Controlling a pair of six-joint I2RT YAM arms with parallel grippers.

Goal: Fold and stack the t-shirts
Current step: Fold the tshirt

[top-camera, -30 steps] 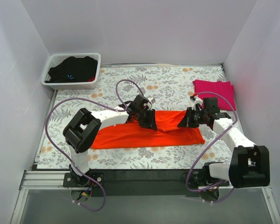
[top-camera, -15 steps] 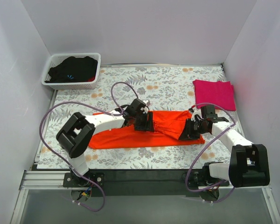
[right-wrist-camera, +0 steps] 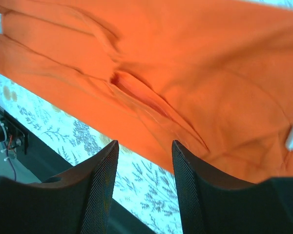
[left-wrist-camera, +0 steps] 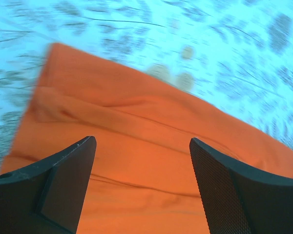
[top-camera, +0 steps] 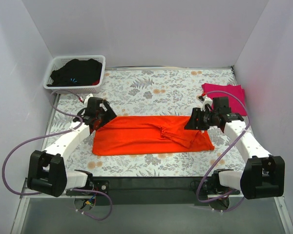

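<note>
The orange t-shirt (top-camera: 136,140) lies flat in the middle. The left gripper (left-wrist-camera: 142,144) and right gripper (right-wrist-camera: 144,146) hang over its 2 ends, jaws apart, holding nothing.

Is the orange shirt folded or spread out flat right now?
Partly folded: the orange shirt lies as a long band, no sleeves sticking out, layers overlapping near its right end.

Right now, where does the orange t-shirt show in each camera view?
Top external: orange t-shirt lies flat, near the picture's centre.
Left wrist: orange t-shirt fills the lower middle, corner upper left.
Right wrist: orange t-shirt covers the upper part.
Shared landmark: floral tablecloth under it.
</note>
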